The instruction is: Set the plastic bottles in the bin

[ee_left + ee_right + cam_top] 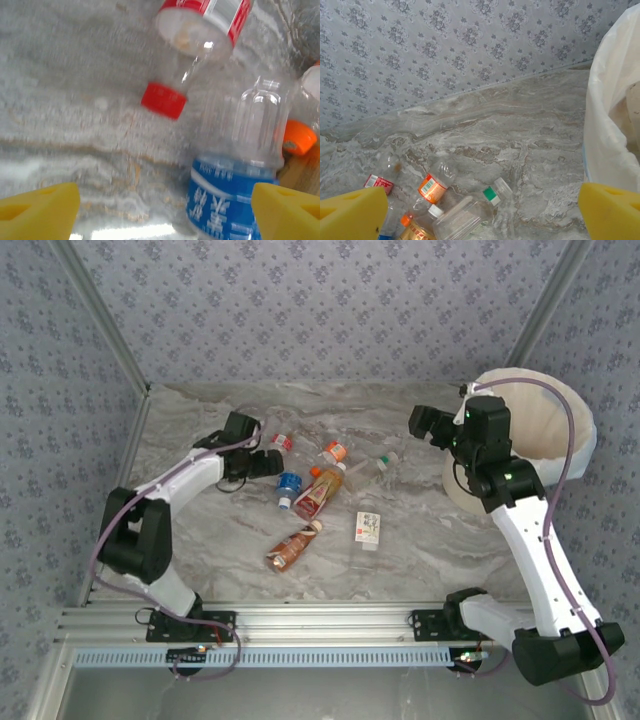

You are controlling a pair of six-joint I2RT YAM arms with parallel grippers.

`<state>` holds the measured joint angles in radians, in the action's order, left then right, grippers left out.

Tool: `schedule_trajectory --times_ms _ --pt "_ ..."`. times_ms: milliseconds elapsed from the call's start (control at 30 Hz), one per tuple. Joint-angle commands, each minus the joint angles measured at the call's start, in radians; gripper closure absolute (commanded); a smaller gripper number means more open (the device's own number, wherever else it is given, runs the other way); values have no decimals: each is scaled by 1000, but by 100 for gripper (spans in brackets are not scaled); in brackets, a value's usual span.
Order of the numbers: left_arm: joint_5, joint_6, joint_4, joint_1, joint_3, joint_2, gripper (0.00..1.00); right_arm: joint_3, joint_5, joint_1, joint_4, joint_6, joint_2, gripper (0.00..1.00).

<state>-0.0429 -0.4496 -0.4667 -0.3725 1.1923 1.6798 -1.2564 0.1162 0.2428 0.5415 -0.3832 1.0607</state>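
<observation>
fingers of the left gripper stand apart, a blue-label bottle between them near the right one, its long axis running away from them. other plastic bottles lie flat mid-table, pointing every way. right gripper gapes wide beside the bag-lined bin at far right; i cannot tell what is in it.

Blue-labelled bottle, cream bin (floral wallpaper, seemingly).

The bin stands on the table at its far right; the plastic bottles lie scattered on the table left of the bin; the closest bottle lies near the bin's left wall; the frontmost bottle lies left of and before the bin, well apart.
</observation>
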Motion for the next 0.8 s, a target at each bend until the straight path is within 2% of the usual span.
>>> schedule_trajectory --times_ms 0,100,267,333,533,767 --pt "33 73 22 19 105 109 24 5 29 7 -4 -20 -32 0" --pt "11 90 -3 37 171 192 32 -3 40 7 16 -14 -46 0" --pt "-56 184 36 38 191 247 33 5 66 6 30 -7 -71 0" --pt "-65 200 56 38 188 265 36 5 68 7 34 -5 -74 0" --pt "-123 230 96 38 199 321 38 -13 78 6 45 9 -73 0" --pt "-104 225 116 38 198 339 61 -15 80 5 55 12 -77 0"
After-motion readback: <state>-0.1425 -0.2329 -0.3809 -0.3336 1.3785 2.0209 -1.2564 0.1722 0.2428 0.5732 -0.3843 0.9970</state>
